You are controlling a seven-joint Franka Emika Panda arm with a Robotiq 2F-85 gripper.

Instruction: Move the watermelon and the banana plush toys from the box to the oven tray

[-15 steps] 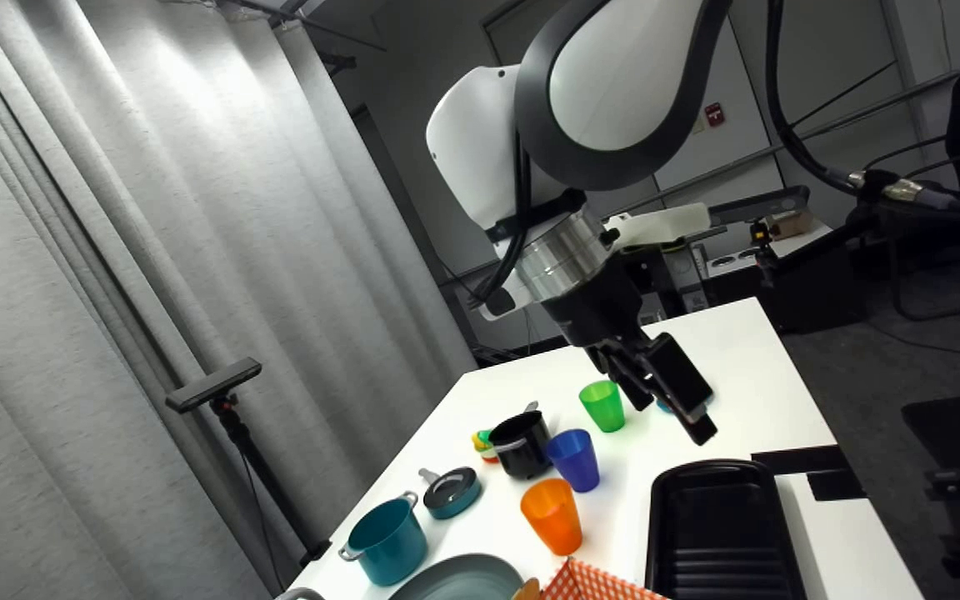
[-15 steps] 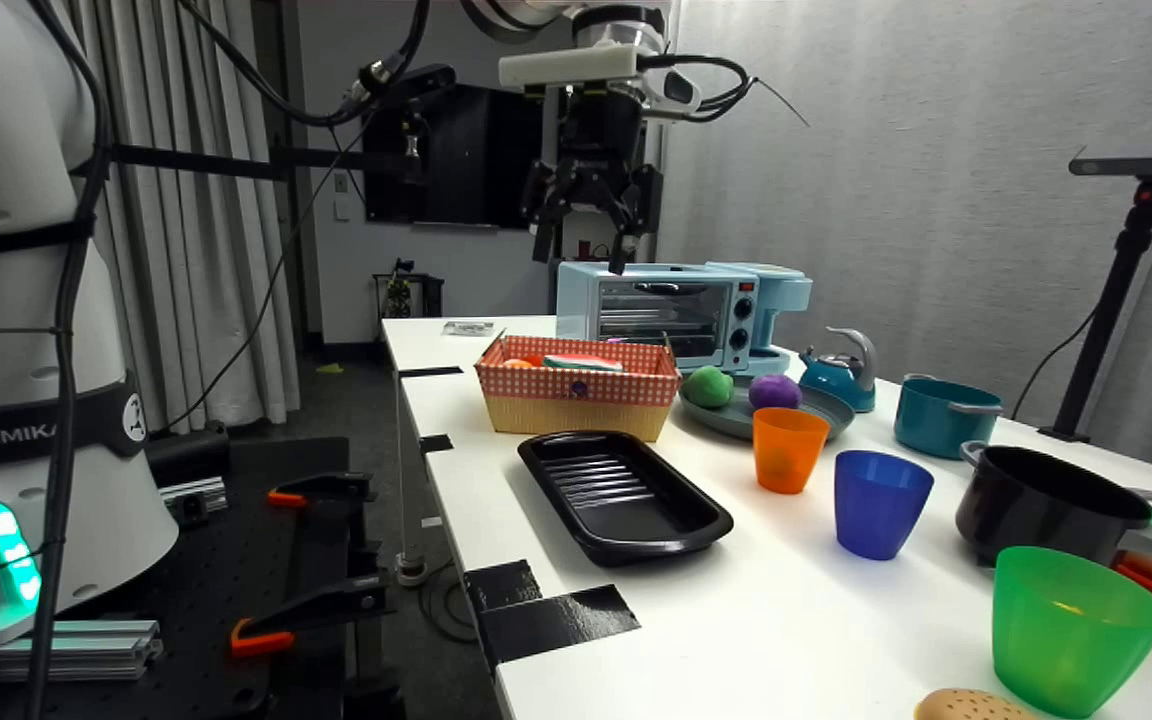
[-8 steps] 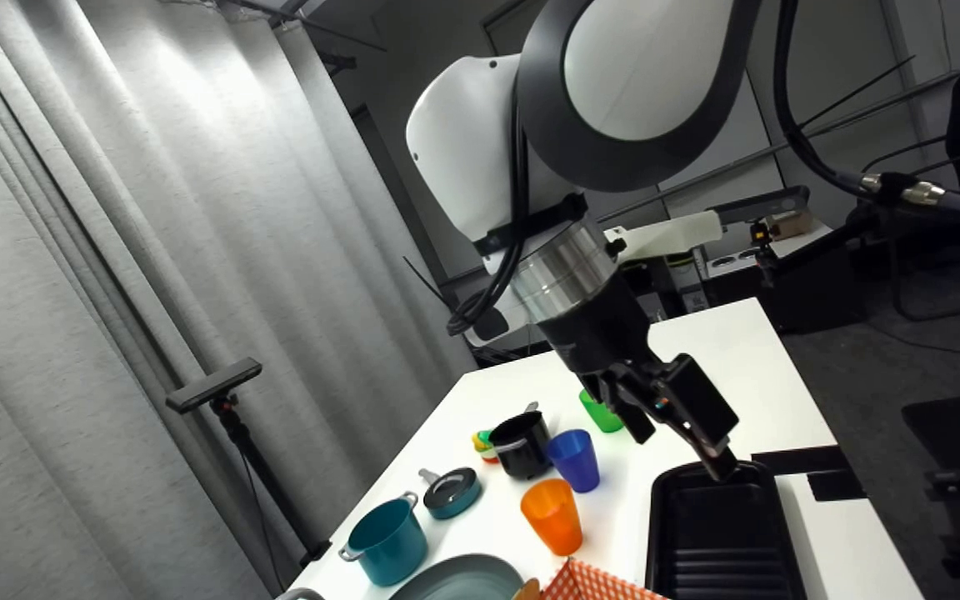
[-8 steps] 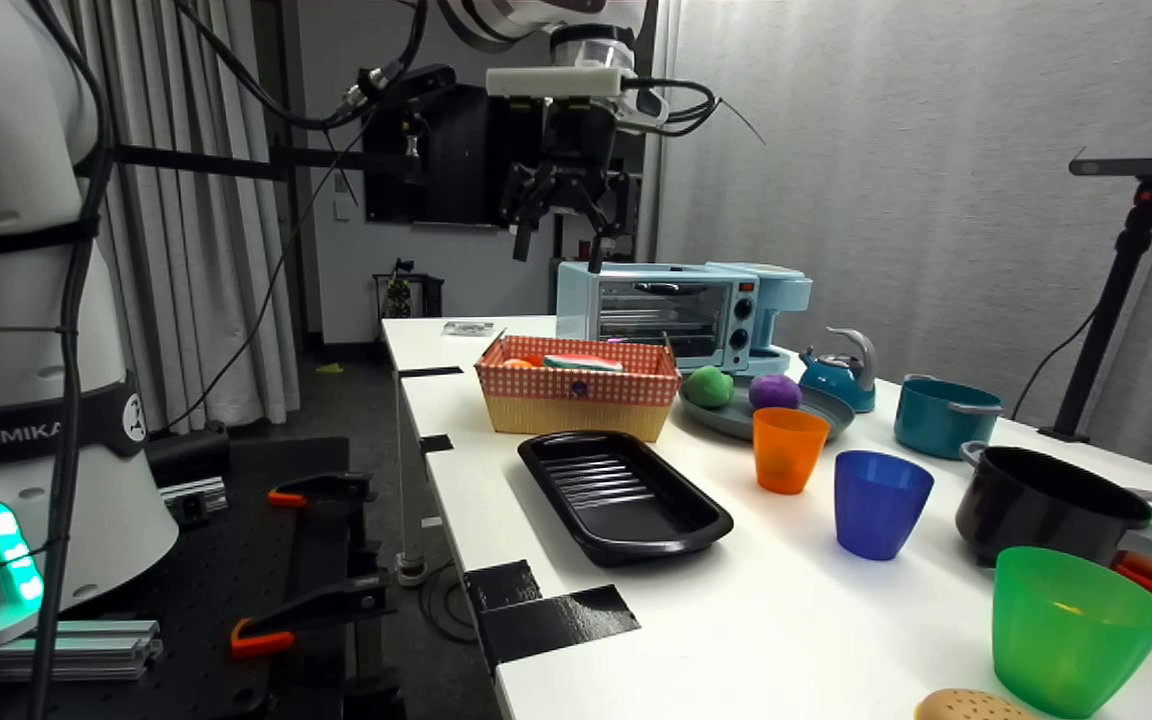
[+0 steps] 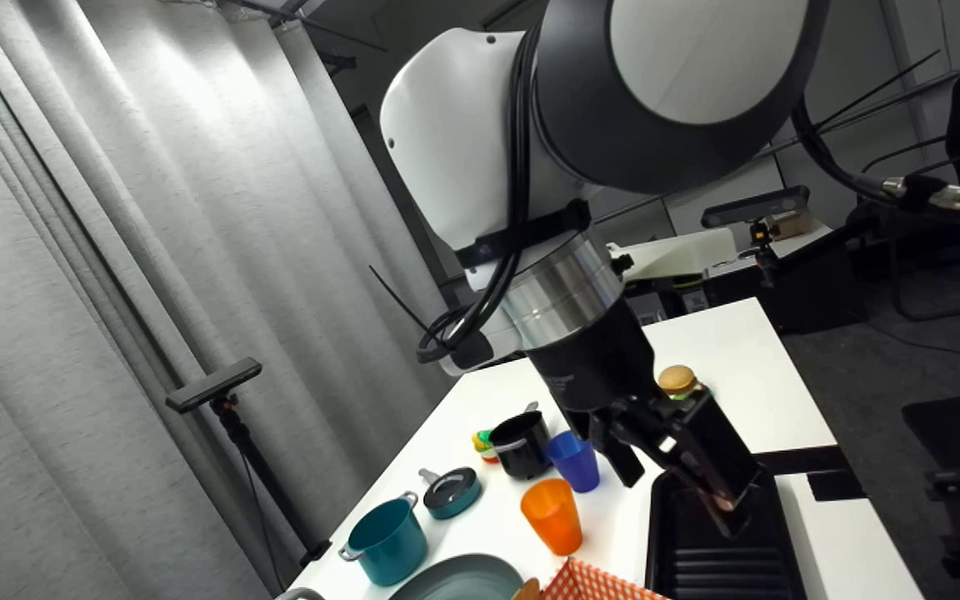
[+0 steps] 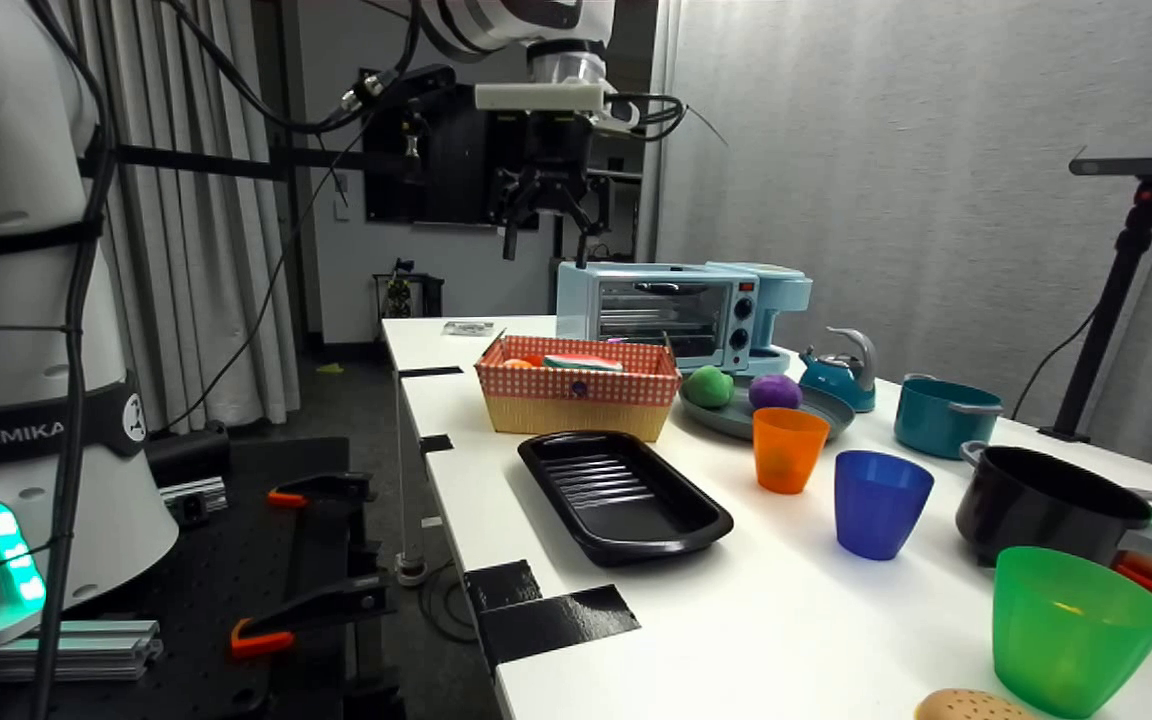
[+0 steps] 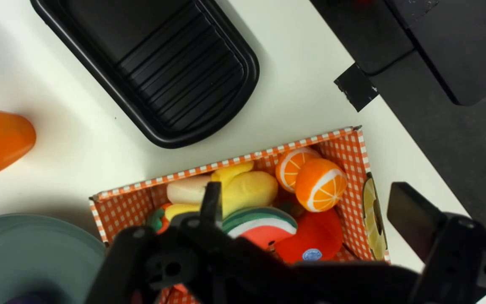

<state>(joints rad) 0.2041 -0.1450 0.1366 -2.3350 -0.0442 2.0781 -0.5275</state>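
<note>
The box has a red-checked lining and holds soft toys; its rim crosses the wrist view. The watermelon slice, green-rimmed with red flesh, lies among them and shows over the box edge in an exterior view. The yellow banana lies beside it, partly behind a finger; box walls hide it in the exterior views. The black oven tray stands beside the box, also in the wrist view. My gripper is open and empty above the box, fingers wide apart.
Two orange-slice toys and a red toy share the box. An orange cup, blue cup and grey plate with round toys stand nearby. A light-blue toaster oven stands behind the box.
The arm has moved over the table, down and to the right in an exterior view, left and away in an exterior view. The gripper stays open. The toys and tray have not moved.
</note>
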